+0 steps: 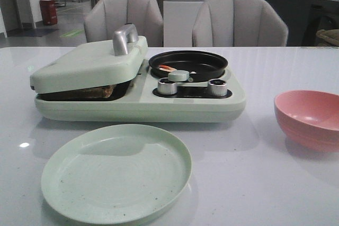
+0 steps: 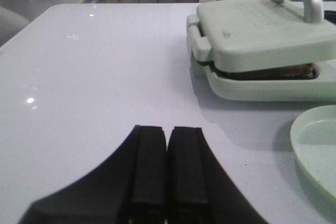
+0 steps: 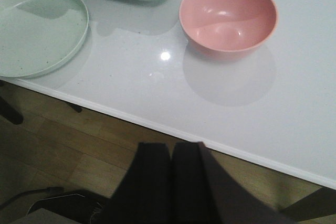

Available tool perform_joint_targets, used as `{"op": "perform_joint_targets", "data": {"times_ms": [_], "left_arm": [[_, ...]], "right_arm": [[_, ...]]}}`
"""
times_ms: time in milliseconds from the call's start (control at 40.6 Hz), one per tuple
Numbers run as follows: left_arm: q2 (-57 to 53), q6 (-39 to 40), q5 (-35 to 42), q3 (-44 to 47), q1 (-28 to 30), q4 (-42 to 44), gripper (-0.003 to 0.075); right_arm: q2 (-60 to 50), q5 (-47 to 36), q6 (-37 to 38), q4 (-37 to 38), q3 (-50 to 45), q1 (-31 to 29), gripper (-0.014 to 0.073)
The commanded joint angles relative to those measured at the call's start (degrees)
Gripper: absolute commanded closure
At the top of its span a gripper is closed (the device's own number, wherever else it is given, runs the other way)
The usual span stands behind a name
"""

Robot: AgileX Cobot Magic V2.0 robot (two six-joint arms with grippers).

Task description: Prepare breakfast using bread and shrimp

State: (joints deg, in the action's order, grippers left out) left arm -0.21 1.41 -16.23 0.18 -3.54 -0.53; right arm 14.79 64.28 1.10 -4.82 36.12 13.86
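Observation:
The bread [image 1: 103, 91] lies inside the pale green breakfast maker [image 1: 137, 101], only its brown edge showing under the lowered lid [image 1: 90, 62]; that edge also shows in the left wrist view as bread [image 2: 294, 70]. The shrimp [image 1: 167, 68] rests in the small black pan [image 1: 188, 63] on the maker's right half. My left gripper [image 2: 167, 129] is shut and empty above the table, left of the maker. My right gripper [image 3: 171, 145] is shut and empty, off the table's front edge over the floor. Neither gripper shows in the front view.
A pale green plate [image 1: 116, 172] sits in front of the maker. A pink bowl [image 1: 309, 118] stands at the right. Two knobs [image 1: 167, 86] face the front of the maker. Two grey chairs [image 1: 239, 20] stand behind the table. The table edge [image 3: 231, 150] lies just ahead of the right gripper.

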Motion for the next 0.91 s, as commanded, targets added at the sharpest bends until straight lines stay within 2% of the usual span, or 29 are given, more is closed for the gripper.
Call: {"op": "perform_joint_targets", "data": {"times_ms": [0,271,886], "left_arm": [[-1.1,0.4,7.0,1.2,0.9,-0.9,0.0619],[-1.1,0.4,17.1,1.7,1.0,0.1,0.0619],[-1.0,0.4,17.5,1.7,0.7,0.1,0.0619]], "right_arm": [[0.9,-4.1,0.0,0.0,1.3,0.1,0.0559],[0.9,-4.0,0.0,0.0,1.3,0.1,0.0559],[0.9,-4.0,0.0,0.0,1.3,0.1,0.0559]]}}
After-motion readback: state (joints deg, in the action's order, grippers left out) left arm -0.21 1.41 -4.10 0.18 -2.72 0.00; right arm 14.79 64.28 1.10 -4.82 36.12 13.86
